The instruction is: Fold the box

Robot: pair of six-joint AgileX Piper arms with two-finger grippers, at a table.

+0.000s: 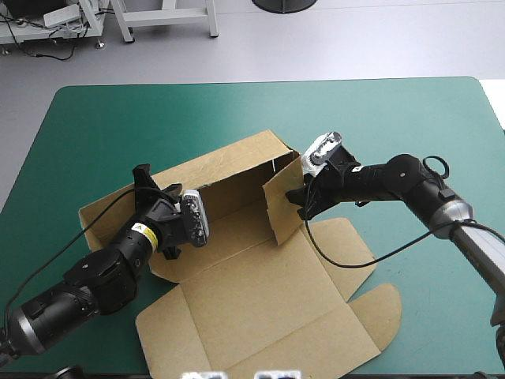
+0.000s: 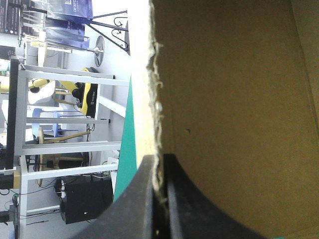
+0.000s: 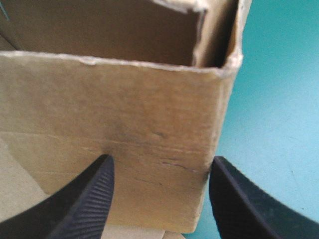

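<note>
The brown box [image 1: 237, 292] lies mid-table with its long back wall and its right side wall raised and its lid flat toward the front edge. My left gripper [image 1: 144, 178] is at the box's left end. In the left wrist view it [image 2: 160, 162] is shut on the thin edge of an upright board wall [image 2: 234, 99]. My right gripper [image 1: 302, 204] is at the raised right wall. In the right wrist view it [image 3: 160, 167] stands open against the wall's outer face [image 3: 124, 109], near its corner, with one finger [image 3: 89, 194] on the board side.
The teal-green cover [image 1: 118, 118] shows bare along the back and at the right [image 3: 279, 99] of the box. A rounded flap [image 1: 379, 312] of the lid lies flat at the front right, and the lid's front edge reaches the table's near edge.
</note>
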